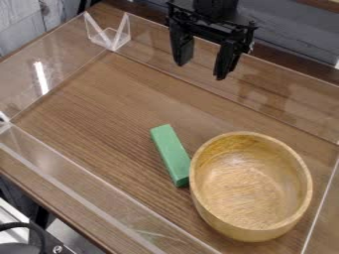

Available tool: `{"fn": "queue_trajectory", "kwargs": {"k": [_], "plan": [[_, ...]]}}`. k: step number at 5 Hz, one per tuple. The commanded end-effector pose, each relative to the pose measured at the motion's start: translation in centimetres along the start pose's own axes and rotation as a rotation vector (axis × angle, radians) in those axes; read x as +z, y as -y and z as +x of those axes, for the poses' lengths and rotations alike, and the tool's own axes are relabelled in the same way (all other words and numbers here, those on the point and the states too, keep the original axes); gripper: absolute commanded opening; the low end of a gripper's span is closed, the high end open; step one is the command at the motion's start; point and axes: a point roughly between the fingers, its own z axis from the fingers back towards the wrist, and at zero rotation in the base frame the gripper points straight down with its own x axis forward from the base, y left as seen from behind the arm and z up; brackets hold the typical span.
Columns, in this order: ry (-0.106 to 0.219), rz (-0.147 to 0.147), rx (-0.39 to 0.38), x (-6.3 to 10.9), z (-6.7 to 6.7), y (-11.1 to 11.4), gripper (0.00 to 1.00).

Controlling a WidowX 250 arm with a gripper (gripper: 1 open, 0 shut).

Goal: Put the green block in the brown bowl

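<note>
The green block [171,155] lies flat on the wooden table, a small bar angled slightly, its right side close to the rim of the brown bowl [251,186]. The bowl is round, light wood with a thick rim, and nothing shows inside it. My gripper [197,56] hangs at the top centre of the view, well above and behind the block. It points down with its black fingers [223,62] spread apart and nothing between them.
Clear acrylic walls [54,60] ring the wooden tabletop [93,119], low along the front and left. A clear angled piece [109,33] stands at the back left corner. A dark grey surface shows behind the gripper.
</note>
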Motion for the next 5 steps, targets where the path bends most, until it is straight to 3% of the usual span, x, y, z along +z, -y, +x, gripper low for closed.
{"fn": "queue_trajectory", "kwargs": {"k": [1, 2, 3, 5], "plan": [[-0.015, -0.04, 0.219, -1.1, -1.1, -0.7, 1.0], [-0.021, -0.081, 0.467, -2.9, -3.7, -1.4, 1.0], [0.018, -0.112, 0.629, -4.1, -5.2, -2.0, 1.0], [0.054, -0.159, 0.795, -6.3, -6.0, -1.0, 1.0]]}}
